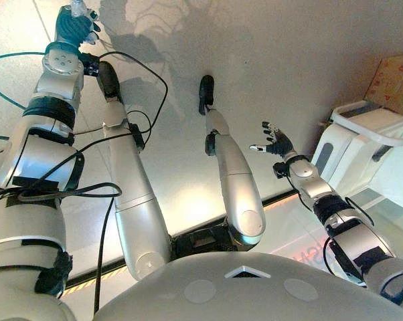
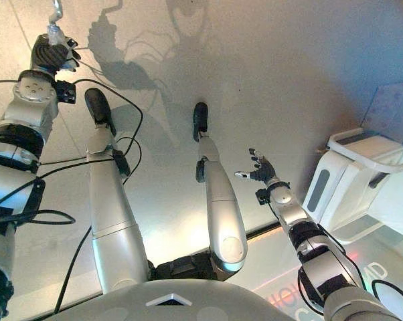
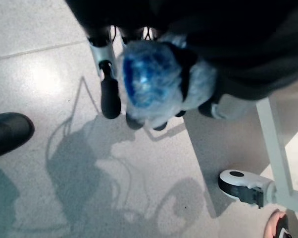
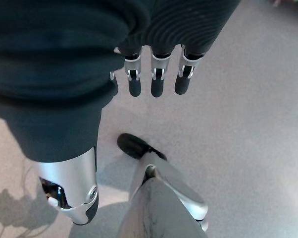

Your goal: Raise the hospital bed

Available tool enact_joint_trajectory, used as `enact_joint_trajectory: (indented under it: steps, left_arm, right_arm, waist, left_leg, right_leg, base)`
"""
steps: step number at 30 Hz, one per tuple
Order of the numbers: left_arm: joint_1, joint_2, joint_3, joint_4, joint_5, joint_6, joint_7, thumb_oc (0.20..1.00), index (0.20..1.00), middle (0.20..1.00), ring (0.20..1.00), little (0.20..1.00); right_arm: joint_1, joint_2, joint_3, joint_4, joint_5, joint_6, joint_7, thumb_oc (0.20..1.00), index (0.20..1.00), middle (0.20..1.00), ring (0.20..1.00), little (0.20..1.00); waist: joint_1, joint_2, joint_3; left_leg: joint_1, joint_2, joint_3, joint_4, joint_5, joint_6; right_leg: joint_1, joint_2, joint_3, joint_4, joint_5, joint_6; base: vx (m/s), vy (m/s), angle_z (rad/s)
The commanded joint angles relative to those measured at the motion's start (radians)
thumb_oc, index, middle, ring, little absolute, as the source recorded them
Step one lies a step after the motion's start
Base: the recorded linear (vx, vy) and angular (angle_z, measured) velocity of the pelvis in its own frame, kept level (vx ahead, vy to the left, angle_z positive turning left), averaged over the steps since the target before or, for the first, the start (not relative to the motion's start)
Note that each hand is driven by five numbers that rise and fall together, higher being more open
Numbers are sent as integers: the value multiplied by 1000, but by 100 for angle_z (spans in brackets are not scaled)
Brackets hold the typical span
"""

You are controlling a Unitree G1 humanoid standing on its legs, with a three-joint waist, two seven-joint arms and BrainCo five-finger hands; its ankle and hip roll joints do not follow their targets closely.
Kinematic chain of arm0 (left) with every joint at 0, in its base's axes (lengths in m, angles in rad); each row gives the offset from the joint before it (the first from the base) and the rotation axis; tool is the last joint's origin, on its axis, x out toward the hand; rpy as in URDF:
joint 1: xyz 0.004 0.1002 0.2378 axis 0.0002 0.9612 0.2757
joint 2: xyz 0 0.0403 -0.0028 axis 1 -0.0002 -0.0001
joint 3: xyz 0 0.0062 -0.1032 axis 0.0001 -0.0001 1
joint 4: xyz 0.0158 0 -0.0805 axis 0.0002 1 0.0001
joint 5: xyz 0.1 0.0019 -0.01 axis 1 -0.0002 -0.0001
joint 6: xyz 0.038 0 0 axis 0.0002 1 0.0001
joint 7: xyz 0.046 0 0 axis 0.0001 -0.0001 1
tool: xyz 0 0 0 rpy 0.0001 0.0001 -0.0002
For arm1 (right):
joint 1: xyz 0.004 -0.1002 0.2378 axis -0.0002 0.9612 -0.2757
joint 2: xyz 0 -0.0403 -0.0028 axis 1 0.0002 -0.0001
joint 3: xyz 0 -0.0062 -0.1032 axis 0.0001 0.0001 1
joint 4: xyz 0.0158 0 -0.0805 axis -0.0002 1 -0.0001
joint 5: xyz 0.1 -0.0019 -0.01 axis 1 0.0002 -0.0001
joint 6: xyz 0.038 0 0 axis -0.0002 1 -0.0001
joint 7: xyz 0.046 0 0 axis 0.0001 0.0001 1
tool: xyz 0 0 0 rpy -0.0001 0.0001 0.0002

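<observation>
My right hand hangs over the bare floor, fingers straight and spread, holding nothing; in its wrist view the thumb stands off from the row of fingers. What looks like a bedside cabinet is at the far right, a white moulded piece with a pale rail across its top. The right hand is near it but apart, touching no part of it. Behind the cabinet, at the right edge, I see a cardboard box. My left hand is up at the far left, at the bed, holding the wrapped grip of its metal crank. In its wrist view the fingers seem curled about the blue grip in clear wrap, with dark tips showing past its edge. Past that hand a white frame stands on a caster, and I cannot tell whether it belongs to the bed. A black shoe rests on the floor at one edge of that view, and the tip of another shoe shows near the caster.
</observation>
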Motion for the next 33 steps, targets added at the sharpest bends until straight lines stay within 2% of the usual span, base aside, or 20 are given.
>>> enact_joint_trajectory:
  steps: [1,4,5,6,7,8,10,11,12,15,17,22,23,25,26,27,28,29,32,33]
  left_arm:
    - [2,19,-32,-20,59,-8,6,200,200,200,200,200]
    - [8,-11,-50,-55,77,-12,7,200,200,200,200,200]
    - [12,-46,-68,-97,81,-18,9,200,200,200,200,200]
    - [12,-46,-68,-97,82,-18,9,200,200,200,200,200]
    - [17,-62,-80,-122,83,-23,8,200,200,200,200,200]
    - [27,-84,-92,-188,69,-35,17,200,200,200,200,200]
    - [27,-84,-92,-188,69,-35,17,200,200,200,200,200]
    - [66,-110,-112,-311,19,-57,22,200,200,200,200,200]
    - [66,-110,-112,-312,19,-57,22,200,200,200,200,200]
    - [135,-119,-123,-450,-37,-83,16,200,200,200,200,200]
    - [207,-89,-120,-589,-84,-102,2,200,200,200,200,200]
    - [318,-27,-93,-770,-128,-114,-21,200,200,200,200,200]
    - [379,7,-73,-872,-154,-123,-36,200,200,200,200,200]
    - [412,27,-57,-924,-166,-126,-44,200,200,200,200,200]
    - [475,75,-26,-1013,-195,-137,-59,200,200,200,200,200]
    - [475,76,-25,-1014,-195,-136,-59,200,200,200,200,200]
    - [540,116,7,-1093,-218,-142,-71,200,200,200,200,200]
    - [540,116,8,-1094,-218,-141,-71,200,200,200,200,200]
    - [678,204,85,-1223,-272,-156,-104,200,200,200,200,200]
    - [679,204,85,-1223,-272,-155,-104,200,200,200,200,200]
  right_arm:
    - [20,-78,23,-19,10,9,-17,1000,1000,1000,1000,1000]
    - [13,-75,29,-17,-2,11,-24,1000,1000,1000,1000,1000]
    - [9,-74,33,-15,-13,13,-30,1000,1000,1000,1000,1000]
    - [10,-74,33,-15,-13,13,-30,1000,1000,1000,1000,1000]
    - [10,-74,34,-18,-22,12,-33,1000,1000,1000,1000,1000]
    - [4,-76,32,-19,-34,13,-41,1000,1000,1000,1000,1000]
    - [4,-75,32,-19,-34,13,-41,1000,1000,1000,1000,1000]
    - [9,-84,27,-16,-54,14,-54,1000,1000,1000,1000,1000]
    - [9,-84,27,-16,-54,14,-54,1000,1000,1000,1000,1000]
    - [23,-89,7,-7,-68,11,-66,1000,1000,1000,1000,1000]
    - [40,-92,-12,8,-83,12,-71,1000,1000,1000,1000,1000]
    - [75,-92,-44,19,-98,15,-68,1000,1000,1000,1000,1000]
    - [101,-89,-65,31,-96,12,-65,1000,1000,1000,1000,1000]
    - [110,-88,-74,39,-100,12,-63,1000,1000,1000,1000,1000]
    - [129,-84,-93,56,-106,10,-62,1000,1000,1000,1000,1000]
    - [129,-84,-93,56,-106,9,-62,1000,1000,1000,1000,1000]
    - [143,-84,-110,79,-108,11,-61,1000,1000,1000,1000,1000]
    - [143,-84,-109,79,-108,11,-61,1000,1000,1000,1000,1000]
    - [163,-82,-137,112,-109,10,-54,1000,1000,1000,1000,1000]
    - [162,-82,-136,113,-109,10,-54,1000,1000,1000,1000,1000]
  waist:
    - [-1,-91,37]
    - [-10,-92,37]
    - [-16,-82,37]
    - [-16,-82,37]
    - [-21,-79,37]
    - [-31,-70,37]
    - [-31,-71,37]
    - [-25,-41,37]
    - [-25,-42,37]
    - [-13,-1,37]
    - [-4,27,37]
    - [5,55,37]
    - [13,76,37]
    - [17,85,37]
    - [23,97,37]
    - [23,97,37]
    - [30,113,37]
    - [30,113,37]
    - [50,131,37]
    - [49,131,37]
  left_leg:
    - [59,39,-14,73,-113,-85]
    - [92,50,-5,9,-80,-94]
    - [127,61,3,-53,-47,-102]
    - [128,61,4,-54,-46,-102]
    - [153,66,10,-100,-20,-109]
    - [183,66,16,-191,53,-109]
    - [184,66,17,-192,53,-109]
    - [258,79,20,-307,113,-120]
    - [259,79,21,-308,113,-120]
    - [336,86,34,-425,176,-141]
    - [397,100,48,-489,204,-145]
    - [458,112,75,-527,217,-148]
    - [471,110,72,-537,227,-153]
    - [475,109,72,-539,225,-151]
    - [481,104,71,-530,219,-145]
    - [481,104,71,-530,219,-145]
    - [474,94,66,-505,204,-137]
    - [474,94,66,-505,204,-137]
    - [449,65,49,-429,163,-118]
    - [449,65,48,-428,163,-117]
  right_leg:
    - [-18,-69,74,-53,85,45]
    - [-27,-60,78,-36,81,42]
    - [-33,-48,81,-18,72,34]
    - [-33,-49,82,-18,72,34]
    - [-33,-41,84,-8,66,30]
    - [-53,-34,89,11,75,25]
    - [-53,-35,90,11,75,25]
    - [-54,-10,92,54,46,14]
    - [-53,-10,92,54,46,14]
    - [-39,13,88,82,15,1]
    - [-32,40,98,112,-9,-11]
    - [-17,57,102,135,-26,-19]
    - [-9,60,96,142,-36,-24]
    - [-2,60,95,142,-40,-25]
    - [6,59,95,147,-41,-23]
    - [6,59,95,147,-41,-23]
    - [13,51,94,146,-40,-22]
    - [13,51,94,146,-40,-22]
    - [42,25,88,128,-26,-17]
    - [42,25,88,128,-26,-17]
  base:
    - [-21,-147,-4]
    - [-23,-150,-1]
    - [-17,-104,-3]
    - [-30,-164,-9]
    - [-89,-155,-10]
    - [-88,-154,-10]
    - [-42,-113,-8]
    - [-9,-132,-8]
    - [-7,-191,-9]
    - [10,-132,-9]
    - [13,-148,-11]
    - [20,-80,-11]
    - [28,-72,-11]
    - [14,-36,-5]
    - [0,0,0]
    - [0,0,0]
    - [0,0,0]
    - [5,15,6]
    - [-7,26,9]
    - [-13,75,15]
